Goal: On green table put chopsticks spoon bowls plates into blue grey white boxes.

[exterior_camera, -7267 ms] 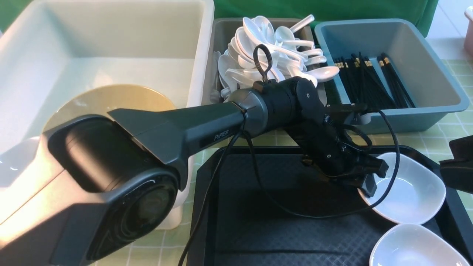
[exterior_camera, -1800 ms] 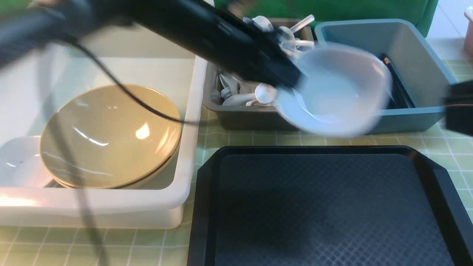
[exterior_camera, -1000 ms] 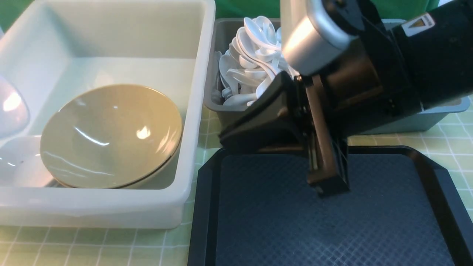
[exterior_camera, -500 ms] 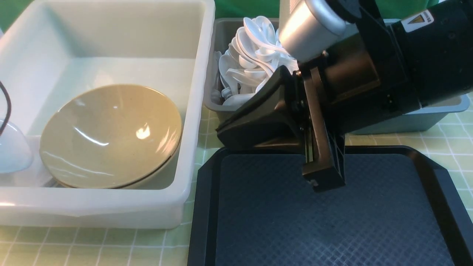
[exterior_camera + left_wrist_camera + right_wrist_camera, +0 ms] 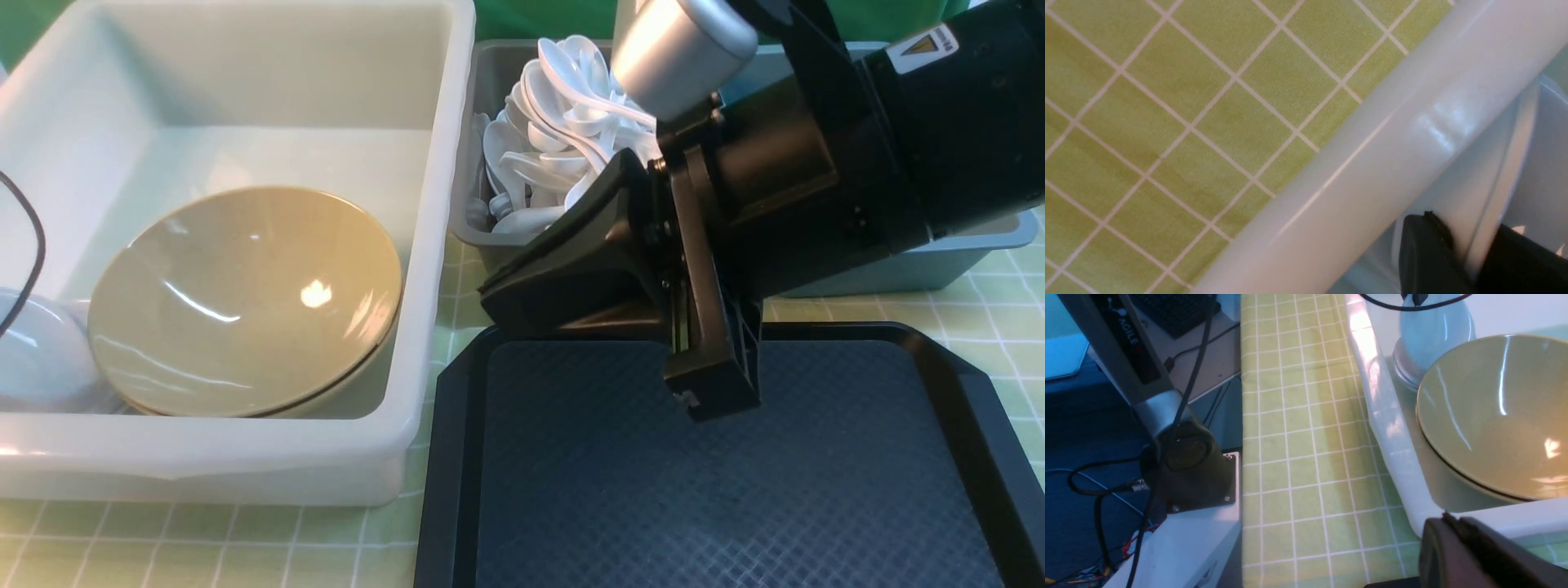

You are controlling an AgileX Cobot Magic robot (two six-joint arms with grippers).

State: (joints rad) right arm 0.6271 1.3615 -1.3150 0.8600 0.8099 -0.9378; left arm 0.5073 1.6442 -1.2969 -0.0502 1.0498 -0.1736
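At the near left corner of the white tub (image 5: 441, 204), a small white plate (image 5: 41, 351) rests tilted on a stack of like plates (image 5: 1404, 371). My left gripper (image 5: 1470, 234) is shut on that plate (image 5: 1547, 183), its rim between the black fingers. Beside the plates lie stacked tan bowls (image 5: 245, 302). White spoons (image 5: 555, 147) fill the dark grey box (image 5: 490, 82). My right gripper (image 5: 714, 400) hangs shut and empty over the black tray's back edge. Its arm covers most of the blue-grey box (image 5: 963, 253) and hides the chopsticks.
The black textured tray (image 5: 735, 506) lies on the green table (image 5: 204, 547) in front of the boxes, with nothing on the part that shows. The left arm's base (image 5: 1184, 457) stands beyond the table's near edge. A black cable (image 5: 24, 245) hangs over the tub.
The plate in my left gripper has come down at the tub's left corner onto the stack. The right arm has moved sideways.
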